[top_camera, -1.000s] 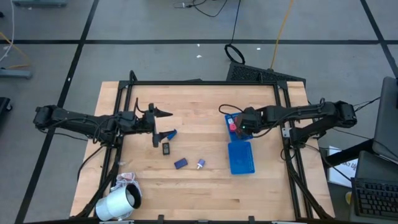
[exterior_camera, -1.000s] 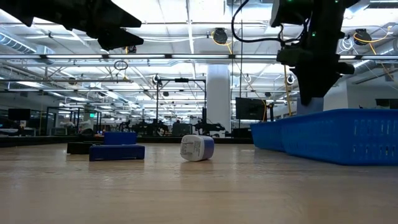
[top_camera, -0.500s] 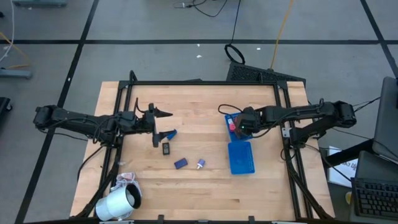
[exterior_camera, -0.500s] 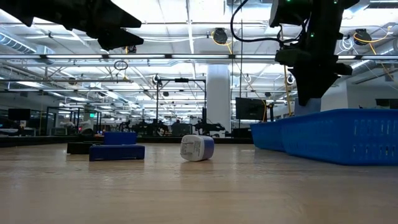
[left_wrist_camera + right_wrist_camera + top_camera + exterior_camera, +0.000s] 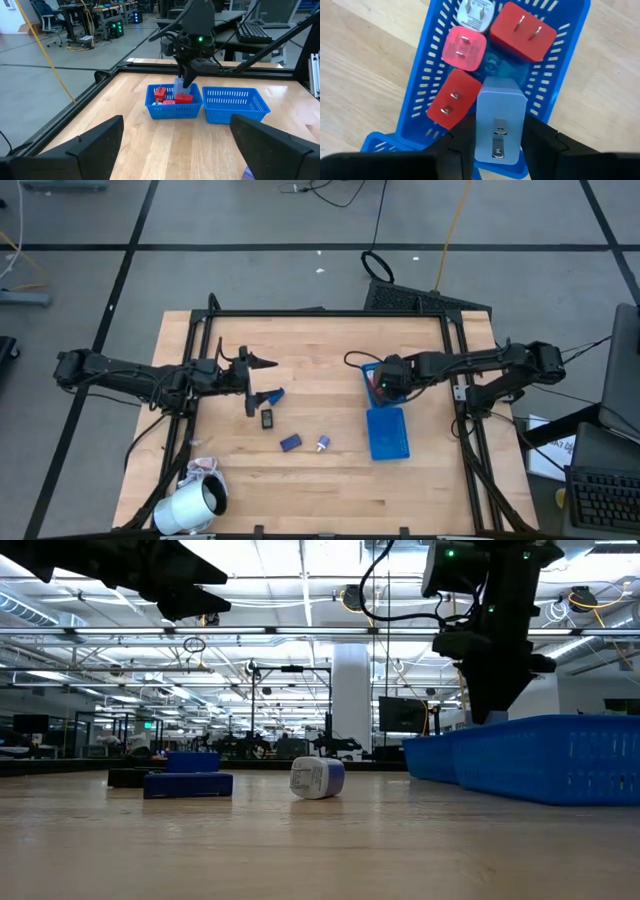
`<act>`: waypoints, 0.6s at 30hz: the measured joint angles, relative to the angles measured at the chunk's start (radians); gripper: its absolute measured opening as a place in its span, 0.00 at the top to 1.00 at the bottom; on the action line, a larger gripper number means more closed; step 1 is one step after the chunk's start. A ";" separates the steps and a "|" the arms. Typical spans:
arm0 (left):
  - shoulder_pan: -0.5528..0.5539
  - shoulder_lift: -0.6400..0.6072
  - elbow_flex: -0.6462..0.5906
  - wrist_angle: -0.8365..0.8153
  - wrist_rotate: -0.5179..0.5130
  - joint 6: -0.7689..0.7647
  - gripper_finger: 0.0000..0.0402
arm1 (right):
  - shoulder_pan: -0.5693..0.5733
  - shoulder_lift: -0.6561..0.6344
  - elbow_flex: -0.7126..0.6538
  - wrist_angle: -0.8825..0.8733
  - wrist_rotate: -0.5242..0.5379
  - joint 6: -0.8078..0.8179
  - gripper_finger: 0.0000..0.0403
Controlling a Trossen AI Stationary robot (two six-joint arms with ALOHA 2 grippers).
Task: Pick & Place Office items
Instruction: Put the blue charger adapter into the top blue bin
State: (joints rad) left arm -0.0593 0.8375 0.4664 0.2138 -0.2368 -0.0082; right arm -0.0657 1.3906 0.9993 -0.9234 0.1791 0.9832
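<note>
The blue tray [image 5: 388,432] lies right of the table's middle. Its far basket [image 5: 425,85] holds red [image 5: 522,31], pink [image 5: 465,49] and white [image 5: 475,14] plug blocks. My right gripper [image 5: 383,380] hangs over that basket, shut on a light blue plug block [image 5: 499,125]. Left of centre, a black block [image 5: 267,418], a dark blue block [image 5: 290,442], a white block [image 5: 323,444] and a blue block [image 5: 276,394] lie flat on the wood. My left gripper [image 5: 262,380] waits open above them, touching nothing. My right gripper pinches the light blue block by its two opposite side faces [image 5: 481,131] between both fingers [image 5: 462,142]. The fingers come steeply from above. The block's pronged face [image 5: 498,134] looks up at the wrist. The block hangs over the red blocks in the far basket [image 5: 172,102].
A big white roll [image 5: 190,505] lies at the table's near left corner. A black frame rail [image 5: 320,311] runs along the table's edges. The tray's near basket [image 5: 232,102] shows nothing inside. Bare wood lies between the loose blocks and the tray.
My right gripper has sunk a little toward the far basket and drifted slightly toward the table's left edge, still shut on the light blue block, which keeps its pose.
</note>
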 joint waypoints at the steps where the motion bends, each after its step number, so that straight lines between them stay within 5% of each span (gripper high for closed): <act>1: 0.000 0.000 0.000 0.000 0.000 0.000 0.09 | -0.001 0.000 0.000 0.000 0.000 0.000 0.71; 18: 0.000 0.000 0.000 0.000 0.000 0.000 0.06 | -0.008 0.000 -0.102 0.127 -0.053 -0.002 0.71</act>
State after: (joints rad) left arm -0.0593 0.8375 0.4667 0.2134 -0.2368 -0.0082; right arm -0.0734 1.3903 0.8977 -0.7963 0.1261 0.9809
